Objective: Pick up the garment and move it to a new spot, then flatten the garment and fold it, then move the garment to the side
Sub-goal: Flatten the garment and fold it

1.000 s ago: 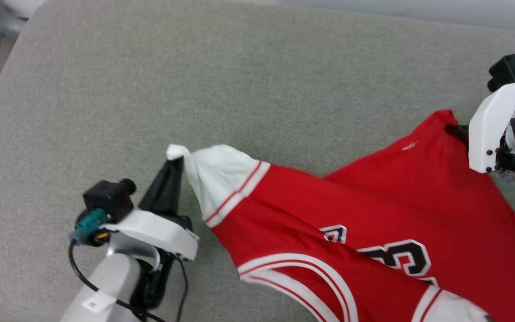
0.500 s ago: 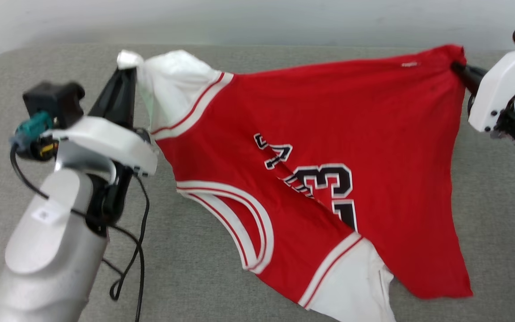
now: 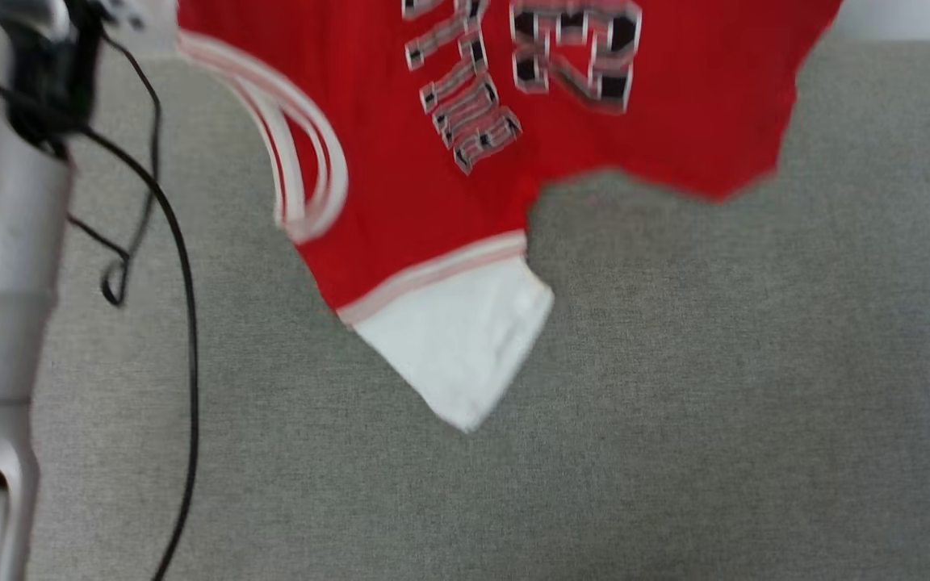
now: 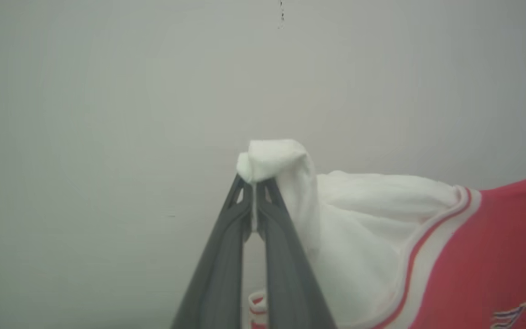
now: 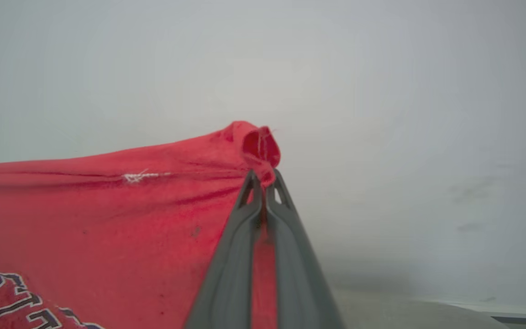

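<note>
- We see the left gripper (image 4: 255, 203) pinching the white sleeve tip of the garment (image 4: 496, 256).
- We see the right gripper (image 5: 263, 192) pinching its red corner.

Red garment (image 3: 416, 210), white sleeves, red-white striped trim, black-white lettering; white in left jaws, red in right jaws.

Chest lettering (image 3: 469, 121) on the garment (image 3: 433, 210) (motion-blurred), nothing legible
</note>
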Motion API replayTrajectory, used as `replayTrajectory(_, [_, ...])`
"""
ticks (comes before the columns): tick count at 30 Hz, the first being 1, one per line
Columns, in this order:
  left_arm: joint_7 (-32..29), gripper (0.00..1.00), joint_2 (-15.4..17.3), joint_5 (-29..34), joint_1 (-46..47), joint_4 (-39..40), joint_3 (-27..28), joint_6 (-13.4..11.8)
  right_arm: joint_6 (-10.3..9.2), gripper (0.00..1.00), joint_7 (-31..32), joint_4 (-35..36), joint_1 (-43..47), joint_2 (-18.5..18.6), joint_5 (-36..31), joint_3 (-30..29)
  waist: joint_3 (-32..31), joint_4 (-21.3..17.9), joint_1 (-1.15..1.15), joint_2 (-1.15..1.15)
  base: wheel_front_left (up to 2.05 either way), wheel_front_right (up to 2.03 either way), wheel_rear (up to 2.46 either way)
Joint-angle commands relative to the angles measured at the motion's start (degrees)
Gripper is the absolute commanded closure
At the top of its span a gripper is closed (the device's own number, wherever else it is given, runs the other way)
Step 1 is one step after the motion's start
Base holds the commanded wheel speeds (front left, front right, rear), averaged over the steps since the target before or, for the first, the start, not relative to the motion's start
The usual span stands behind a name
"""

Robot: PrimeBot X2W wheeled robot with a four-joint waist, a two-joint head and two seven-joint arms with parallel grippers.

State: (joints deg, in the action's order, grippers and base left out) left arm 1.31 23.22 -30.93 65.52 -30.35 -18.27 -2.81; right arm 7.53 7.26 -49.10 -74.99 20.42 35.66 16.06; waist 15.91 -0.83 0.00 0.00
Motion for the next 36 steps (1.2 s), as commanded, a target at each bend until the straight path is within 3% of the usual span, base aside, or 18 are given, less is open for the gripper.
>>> replayTrajectory(1, [0.3, 1.00, 0.6, 0.5, 1.9, -1.0, 0.1, 0.0, -0.08, 1.00, -0.7, -0.7, -1.6, 0.2, -0.6, -0.6, 2.1, -0.3, 0.00, 0.00, 0.00, 0.00, 0.00])
replayTrajectory(10, [1.9, 1.00, 3.2, 5.9, 20.8, -9.6, -1.3, 0.0, -0.11, 1.00, -6.0, -4.1, -15.6, 0.9, -4.2, -3.5, 10.0, 0.0, 0.00, 0.00, 0.00, 0.00, 0.00])
replayTrajectory(18, [4.2, 1.00, 2.8, 6.9, 30.6, -14.4, -1.4, 0.2, -0.12, 1.00, -8.4, -7.7, -22.8, 0.0, -5.0, -3.3, 17.2, 0.6, 0.00, 0.00, 0.00, 0.00, 0.00])
replayTrajectory(27, [7.1, 1.00, -0.2, 3.6, 29.7, -20.9, -0.4, 2.2, -0.10, 1.00, -8.5, -10.9, -22.9, -1.9, -4.2, 0.9, 21.1, 1.3, 0.00, 0.00, 0.00, 0.00, 0.00])
replayTrajectory(36, [10.2, 1.00, -2.7, -1.5, 20.5, -27.1, 1.2, 6.9, -0.09, 1.00, -6.8, -7.5, -13.7, -1.7, 2.0, 8.3, 19.8, 1.6, 0.00, 0.00, 0.00, 0.00, 0.00])
